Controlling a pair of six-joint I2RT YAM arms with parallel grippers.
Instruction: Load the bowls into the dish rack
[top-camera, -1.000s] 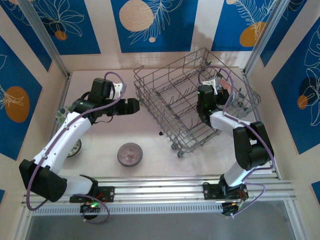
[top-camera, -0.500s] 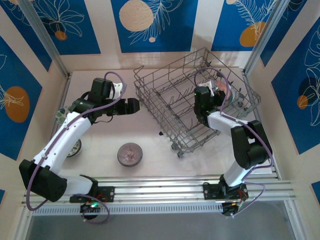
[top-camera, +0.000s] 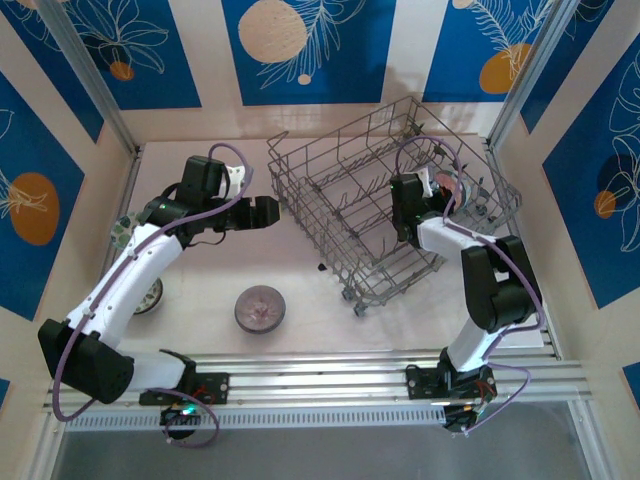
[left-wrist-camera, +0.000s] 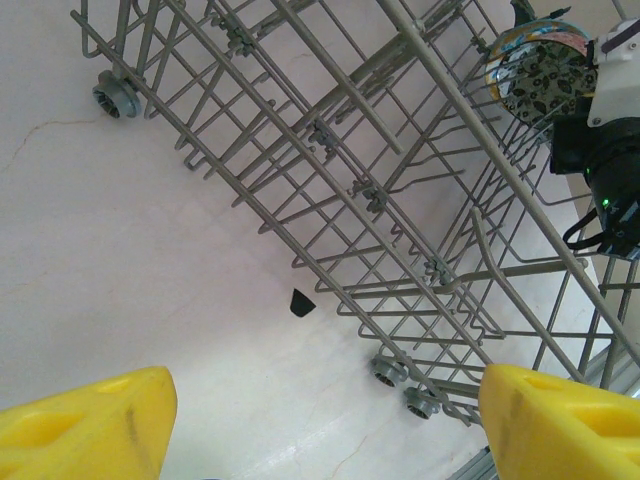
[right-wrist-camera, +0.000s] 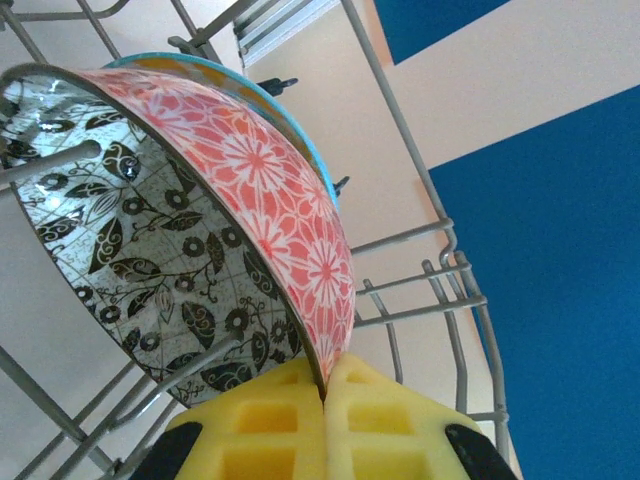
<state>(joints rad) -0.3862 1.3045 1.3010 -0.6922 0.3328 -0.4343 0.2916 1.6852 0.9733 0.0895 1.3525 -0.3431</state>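
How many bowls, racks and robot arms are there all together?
Bowls: 5 (pinkish-grey bowl, green-patterned bowl and half-hidden bowl on the table; red-patterned bowl in the right jaws; blue-rimmed bowl apparently behind it, hard to tell)
Dish rack: 1
Robot arms: 2 (left arm, right arm)
Total: 8

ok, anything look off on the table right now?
The dish rack sits skewed to the table edges, and a small black bit lies loose on the table near its wheels; cannot tell what it is.
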